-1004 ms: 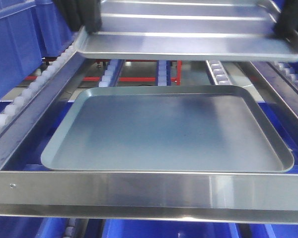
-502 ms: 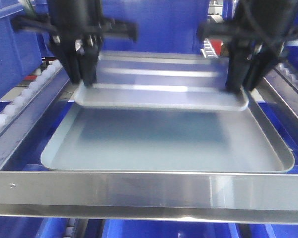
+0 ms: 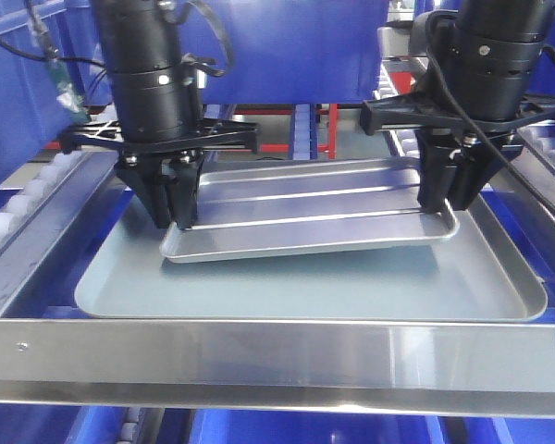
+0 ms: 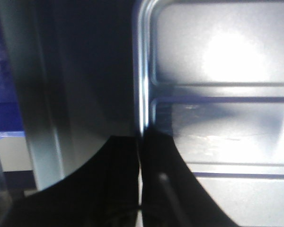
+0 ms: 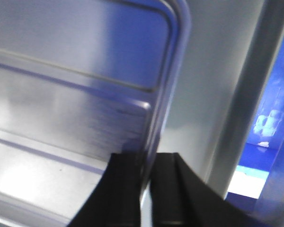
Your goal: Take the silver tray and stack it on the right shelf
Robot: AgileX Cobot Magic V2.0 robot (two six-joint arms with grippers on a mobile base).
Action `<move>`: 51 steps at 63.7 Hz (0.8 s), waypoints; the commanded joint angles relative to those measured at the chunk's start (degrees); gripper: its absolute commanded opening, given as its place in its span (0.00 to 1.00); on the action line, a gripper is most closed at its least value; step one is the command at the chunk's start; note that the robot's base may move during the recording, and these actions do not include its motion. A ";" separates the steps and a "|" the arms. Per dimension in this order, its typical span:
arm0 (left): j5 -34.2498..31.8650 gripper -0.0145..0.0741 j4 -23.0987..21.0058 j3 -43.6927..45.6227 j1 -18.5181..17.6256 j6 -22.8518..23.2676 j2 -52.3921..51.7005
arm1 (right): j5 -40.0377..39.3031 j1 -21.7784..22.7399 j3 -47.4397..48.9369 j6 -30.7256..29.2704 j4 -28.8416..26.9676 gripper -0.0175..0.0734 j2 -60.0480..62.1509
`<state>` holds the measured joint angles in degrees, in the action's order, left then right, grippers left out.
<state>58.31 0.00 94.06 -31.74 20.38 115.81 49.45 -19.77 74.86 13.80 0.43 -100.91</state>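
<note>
front-facing view: my left gripper (image 3: pixel 176 220) and right gripper (image 3: pixel 441 205) pinch the silver tray (image 3: pixel 305 217) rims between them, low over the blue-grey tray (image 3: pixel 120 296) on the right shelf (image 3: pixel 277 356); placing step, release next

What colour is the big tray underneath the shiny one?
Dull blue-grey, the big tray; the front-facing view shows it best.

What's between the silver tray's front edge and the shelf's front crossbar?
In the front view, only the bare floor and front rim of the blue-grey tray lie between the silver tray and the crossbar.
</note>
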 commanded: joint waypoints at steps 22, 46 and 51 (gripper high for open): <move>-0.04 0.63 -2.80 3.97 0.88 -2.65 -4.21 | -2.18 -0.18 2.33 -1.18 -0.43 0.80 3.45; 3.86 0.35 6.57 -3.05 0.28 -2.65 -19.62 | -1.27 -0.18 1.75 -1.88 -0.43 0.40 14.53; 1.18 0.22 6.58 -8.96 0.28 -2.65 -24.55 | -2.30 -0.18 0.19 -2.45 -0.43 0.28 17.60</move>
<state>62.17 5.81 88.13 -31.04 17.66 98.32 49.68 -20.02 74.70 12.53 0.00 -88.34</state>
